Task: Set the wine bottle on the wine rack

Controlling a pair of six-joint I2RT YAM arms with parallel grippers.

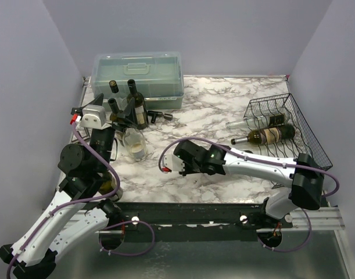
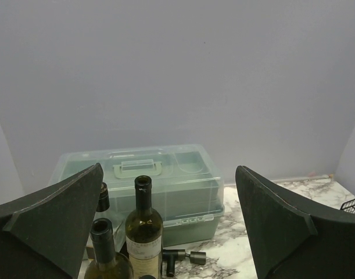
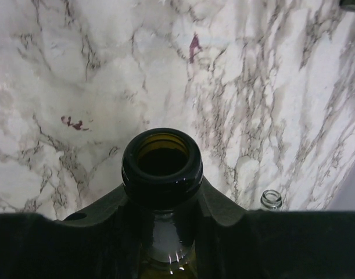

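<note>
**Camera Placement, 3 Views**

Top external sits high above the near edge of the marble table (image 1: pixel 223 110), angled down across its whole surface toward the rear wall (image 1: pixel 183 29). Left wrist sits high and level, facing rearward, near the plastic box (image 2: pixel 183 186), which top external also covers. Right wrist points steeply down, very close to the wine bottle (image 3: pixel 161 160) mouth, sharing the marble with top external.

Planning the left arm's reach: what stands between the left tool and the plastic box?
Three upright bottles and a small dark T-shaped piece sit between the open left tool and the box, seen in the left wrist view.
</note>
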